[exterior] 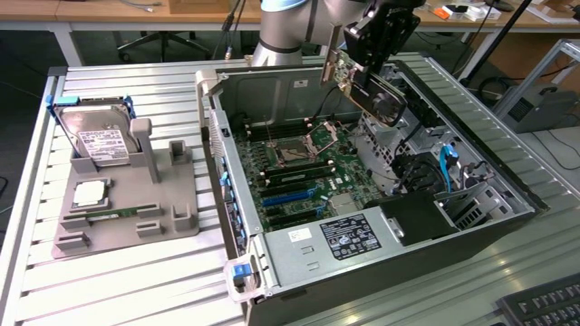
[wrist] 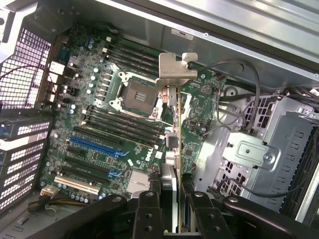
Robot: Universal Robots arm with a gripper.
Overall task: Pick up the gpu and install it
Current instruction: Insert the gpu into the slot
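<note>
In the exterior view the gpu (exterior: pixel 360 81), a thin dark card with a fan and a silvery bracket strip at one end, hangs tilted above the back of the open computer case (exterior: pixel 227 146). My gripper (exterior: pixel 370 60) is shut on it from above. In the wrist view the gpu (wrist: pixel 173 124) shows edge-on, with its metal bracket (wrist: pixel 176 69) at the far end. My gripper (wrist: pixel 172 201) clamps it between the black fingers (wrist: pixel 148 206). Below lies the motherboard (wrist: pixel 107 124), with its blue slots (wrist: pixel 94 144) off to one side of the card.
On the exterior view's left, a grey fixture (exterior: pixel 127 204) holds a hard drive (exterior: pixel 100 139), a processor chip (exterior: pixel 91 193) and a memory stick (exterior: pixel 104 217). Inside the case are a power supply (exterior: pixel 349 238), a drive cage (wrist: pixel 269 144) and loose cables (wrist: pixel 251 94). A keyboard (exterior: pixel 544 305) lies nearby.
</note>
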